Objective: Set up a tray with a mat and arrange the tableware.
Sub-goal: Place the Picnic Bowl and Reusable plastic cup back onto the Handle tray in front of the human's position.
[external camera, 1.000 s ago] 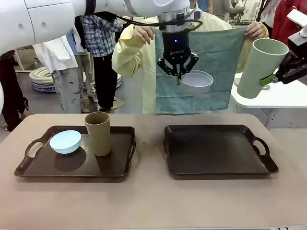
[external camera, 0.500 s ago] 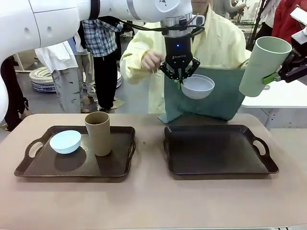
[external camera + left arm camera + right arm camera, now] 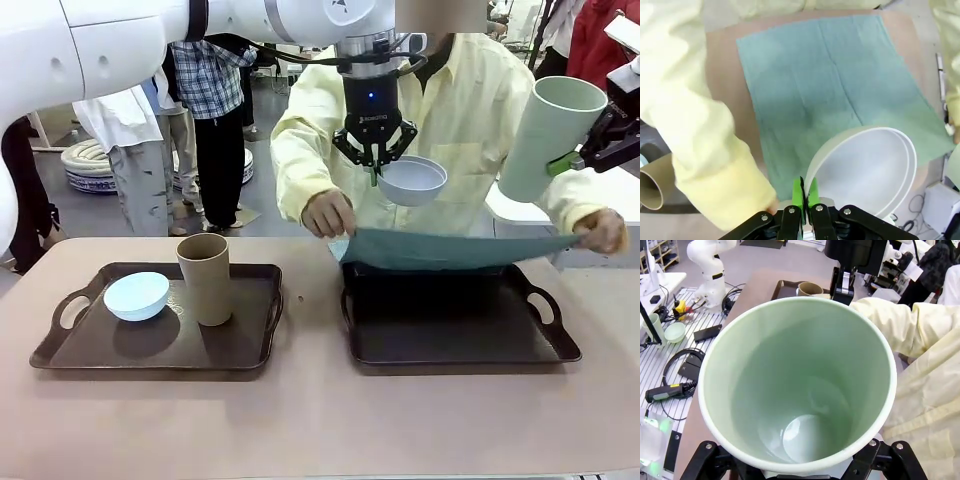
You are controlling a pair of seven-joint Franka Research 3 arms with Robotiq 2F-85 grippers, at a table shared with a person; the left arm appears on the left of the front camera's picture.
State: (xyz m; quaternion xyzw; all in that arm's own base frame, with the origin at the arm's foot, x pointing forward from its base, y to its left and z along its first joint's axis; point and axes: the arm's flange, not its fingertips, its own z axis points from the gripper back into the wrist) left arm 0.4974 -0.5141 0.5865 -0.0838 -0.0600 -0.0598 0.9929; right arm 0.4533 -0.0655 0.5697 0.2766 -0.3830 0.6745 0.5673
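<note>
My left gripper (image 3: 375,170) hung in the air over the far side of the table (image 3: 320,420), above the far edge of the right tray (image 3: 450,345). Its jaws were drawn nearly together, the green pads (image 3: 799,194) pinching the rim of the greyish white bowl (image 3: 412,181) between them. The bowl hung off to one side of the fingers, tilted, its hollow open to my left wrist camera, and it touched nothing but my pads.

My right gripper (image 3: 568,163) was raised at the right side of the table, its jaws spread wide around the pale green cup (image 3: 550,135). One finger lay on each side of the cup's wall. The cup leaned, mouth uppermost, and my right wrist camera looked straight down into it.

Below the bowl, the person held the teal mat (image 3: 450,250) stretched between both hands (image 3: 328,212), spread over the far part of the right tray. I could not tell whether it touched the tray.

On the left tray (image 3: 150,345) sat the pale blue bowl (image 3: 136,295) and, just beside it, the tan-brown cup (image 3: 205,278), standing upright. Both were well apart from my grippers.
</note>
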